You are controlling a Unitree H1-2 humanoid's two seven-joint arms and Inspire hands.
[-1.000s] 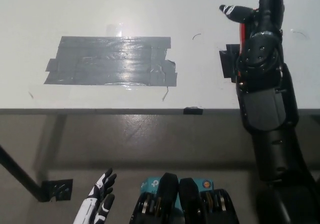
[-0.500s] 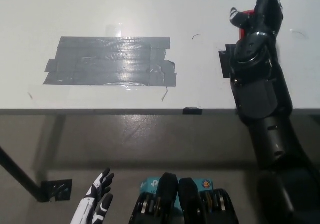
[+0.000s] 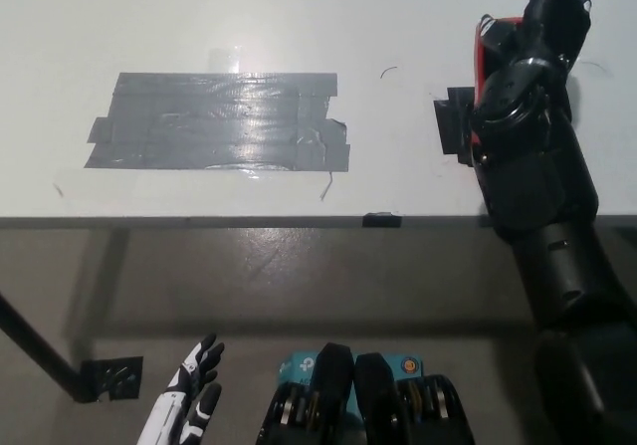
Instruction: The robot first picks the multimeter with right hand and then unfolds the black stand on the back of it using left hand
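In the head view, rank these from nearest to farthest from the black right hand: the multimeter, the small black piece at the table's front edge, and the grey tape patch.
1. Multimeter: red edge showing directly under the right hand.
2. Small black piece: front table edge, toward the middle.
3. Grey tape patch: far across on the table's left.

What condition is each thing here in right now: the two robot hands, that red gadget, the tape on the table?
Right hand: over the multimeter on the table; grip not visible.
Multimeter: red-edged, lying on the table, mostly hidden under the right hand; stand cannot be seen.
Left hand: resting low at the lower left, below the table edge, fingers apart, holding nothing.
Grey tape patch: stuck flat on the white table, edges wrinkled.
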